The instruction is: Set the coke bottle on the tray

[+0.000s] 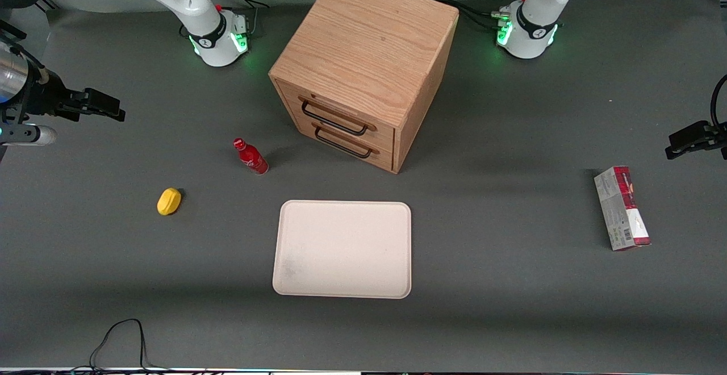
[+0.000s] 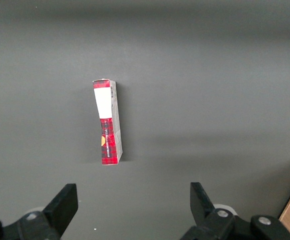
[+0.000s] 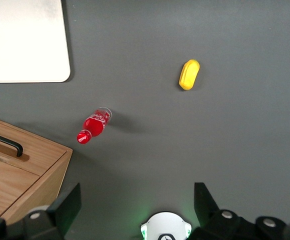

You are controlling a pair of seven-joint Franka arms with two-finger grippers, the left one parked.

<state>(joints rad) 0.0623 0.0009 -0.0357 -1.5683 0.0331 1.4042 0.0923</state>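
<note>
Coke bottle [image 1: 250,157] stands upright on the table [image 1: 511,307], red cap on top, white script on its side. Nothing touching it. It sits farther from the front camera than the tray [image 1: 342,249] and clear of it, with bare table between the two.

Tray lies flat, nothing on it, long side running across the table. A faint grey smudge shows near one of its front corners.

Wooden drawer cabinet [image 1: 363,68] stands farther from the camera than the tray, turned at an angle. Two drawers, both closed, each with a black handle. The bottle is near the cabinet's front, off to one side of the drawers, not touching.

Small yellow object [image 1: 168,201] lies on the table toward the working arm's end, apart from the bottle and a bit nearer the camera.

Red-and-grey carton [image 1: 621,208] lies flat, well toward the parked arm's end of the table.

Tool [image 1: 105,107] hangs above the table at the working arm's end, well apart from the bottle and higher than it. In the right wrist view its two fingers [image 3: 67,204] stand wide apart with nothing between them; bottle [image 3: 93,125] and yellow object [image 3: 189,74] both lie on the table below, in clear sight.
</note>
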